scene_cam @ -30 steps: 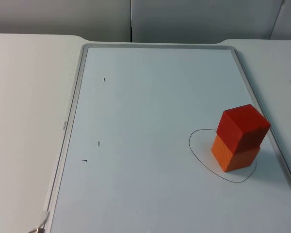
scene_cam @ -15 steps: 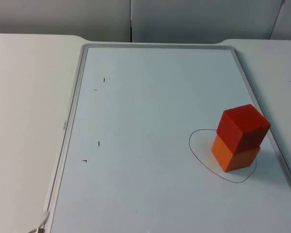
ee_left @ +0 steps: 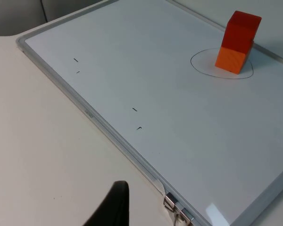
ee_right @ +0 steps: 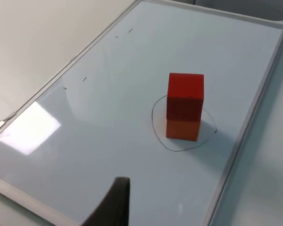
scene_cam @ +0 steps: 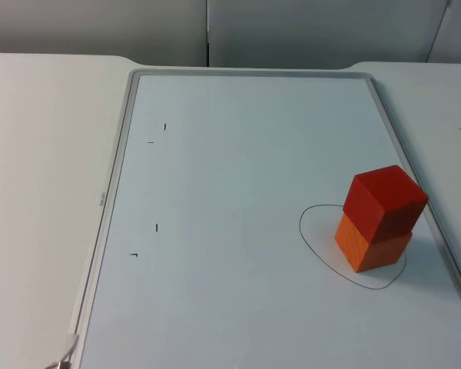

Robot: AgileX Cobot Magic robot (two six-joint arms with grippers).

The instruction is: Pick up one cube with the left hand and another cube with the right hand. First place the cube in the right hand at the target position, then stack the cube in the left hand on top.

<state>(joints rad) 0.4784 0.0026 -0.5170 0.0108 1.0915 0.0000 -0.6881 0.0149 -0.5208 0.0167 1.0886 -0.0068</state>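
Observation:
A red cube (scene_cam: 386, 201) stands on an orange cube (scene_cam: 371, 247), turned slightly against it. The stack sits inside a hand-drawn black oval (scene_cam: 302, 227) near the whiteboard's right frame. The left wrist view has the red cube (ee_left: 242, 29) and the orange cube (ee_left: 232, 59) far off across the board. My left gripper (ee_left: 112, 207) hangs over the bare table beside the board's frame, holding nothing. My right gripper (ee_right: 114, 203) is drawn back from the stack, over the board near its frame, with the red cube (ee_right: 185, 94) and orange cube (ee_right: 183, 129) well ahead of it.
The whiteboard's grey frame (scene_cam: 111, 184) lies flat on the white table. A metal clip (scene_cam: 61, 360) sits at one corner. A few small black marks (scene_cam: 156, 227) dot the board's left side. The grey partition wall (scene_cam: 215, 31) closes the back.

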